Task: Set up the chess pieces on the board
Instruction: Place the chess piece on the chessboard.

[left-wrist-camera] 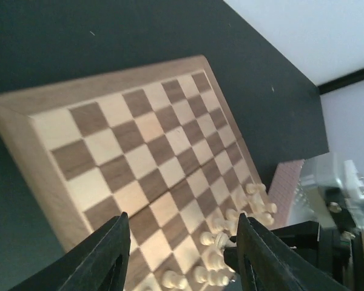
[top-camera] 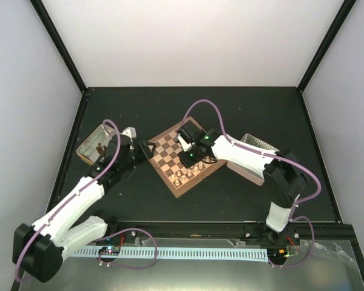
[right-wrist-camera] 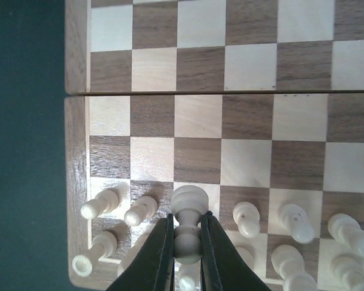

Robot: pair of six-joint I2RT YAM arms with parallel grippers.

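Note:
The board (top-camera: pixel 170 147) lies turned at an angle in the middle of the black table. Several cream chess pieces (top-camera: pixel 185 176) crowd its near rows. My right gripper (right-wrist-camera: pixel 187 218) is shut on the narrow waist of one cream piece (right-wrist-camera: pixel 188 203) above the second row, with other pieces (right-wrist-camera: pixel 249 218) standing or leaning on both sides. In the top view, my right gripper (top-camera: pixel 185 169) hangs over those pieces. My left gripper (left-wrist-camera: pixel 182 221) stands open over the board (left-wrist-camera: pixel 139 133), nothing between its fingers. It sits at the board's left corner (top-camera: pixel 150 148).
A metal tin (top-camera: pixel 97 144) holding dark pieces stands left of the board, behind my left arm. A second tin (top-camera: pixel 256 151) lies right of the board, partly under my right arm. White walls close in the table on three sides.

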